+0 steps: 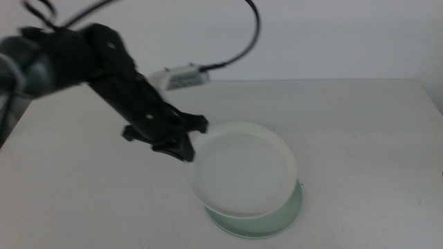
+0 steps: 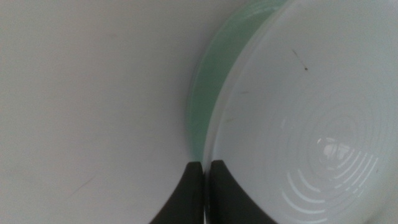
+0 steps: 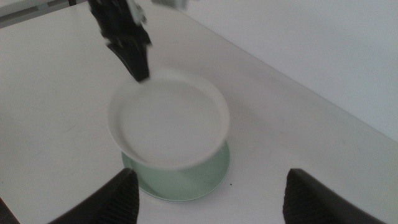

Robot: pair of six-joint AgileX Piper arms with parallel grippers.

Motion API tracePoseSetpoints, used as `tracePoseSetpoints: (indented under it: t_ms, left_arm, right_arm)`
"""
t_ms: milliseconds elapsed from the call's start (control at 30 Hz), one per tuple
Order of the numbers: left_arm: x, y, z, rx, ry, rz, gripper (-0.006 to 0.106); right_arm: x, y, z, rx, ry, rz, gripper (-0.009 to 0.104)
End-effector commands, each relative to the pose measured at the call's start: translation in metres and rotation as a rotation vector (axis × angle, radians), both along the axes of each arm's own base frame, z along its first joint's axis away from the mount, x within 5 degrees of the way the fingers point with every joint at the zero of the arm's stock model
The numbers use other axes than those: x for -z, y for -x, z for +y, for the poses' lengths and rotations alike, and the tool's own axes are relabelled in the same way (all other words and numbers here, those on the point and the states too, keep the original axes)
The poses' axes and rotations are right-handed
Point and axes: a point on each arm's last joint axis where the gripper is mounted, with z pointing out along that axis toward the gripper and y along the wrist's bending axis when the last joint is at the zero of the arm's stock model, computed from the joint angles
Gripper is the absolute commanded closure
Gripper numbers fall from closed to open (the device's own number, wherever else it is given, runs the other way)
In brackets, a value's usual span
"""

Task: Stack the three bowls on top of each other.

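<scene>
While the left gripper [image 1: 185, 153] clamps the left rim of the white bowl [image 1: 243, 169], that bowl hangs tilted over the mint green bowl [image 1: 287, 214], which lies flat on the worktop [image 1: 360, 138]. White bowl is round, shallow, plate-like, low rim, smooth and glossy; in the left wrist view its inside [image 2: 311, 124] shows faint concentric rings and a bright reflection. Jaws there are pressed almost together, only the thin rim between them, dark and matte, tapering to the tips. Green bowl [image 2: 208, 93] shows as a pale crescent just beside and under the white rim; whether the two touch, cannot tell. In the middle view only a green arc peeks out at the lower right of the white bowl. A third, blue-grey bowl is not visible in any view.

Left arm [image 1: 104, 62] is black, bulky, jointed, coming in from the left, slightly motion-blurred; a black cable [image 1: 246, 41] loops above it, and a small white box with a label [image 1: 183, 78] sits behind it.

Right gripper [image 3: 208, 202] hovers above and well apart from the bowls, jaws wide apart, two dark rounded tips, holding nothing. From the right wrist view the white bowl [image 3: 169, 121] covers most of the green one [image 3: 199, 180], and the left gripper [image 3: 138, 65] bites its far rim.

Worktop is plain white, matte, flat, with a few faint scuffs.
</scene>
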Motion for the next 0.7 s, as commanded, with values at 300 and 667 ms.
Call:
tracePoseSetpoints:
  t_ms: [300,667]
  left_arm:
    - [0.013,-0.013,-0.032,-0.022,0.054,-0.025,0.095]
    - [-0.032,-0.006,-0.025,0.016,0.079,-0.086,0.014]
  right_arm:
    - [-0.012,-0.002,0.000,0.009,-0.034,-0.075,0.036]
    - [-0.012,-0.002,0.000,0.009,-0.033,-0.074,0.036]
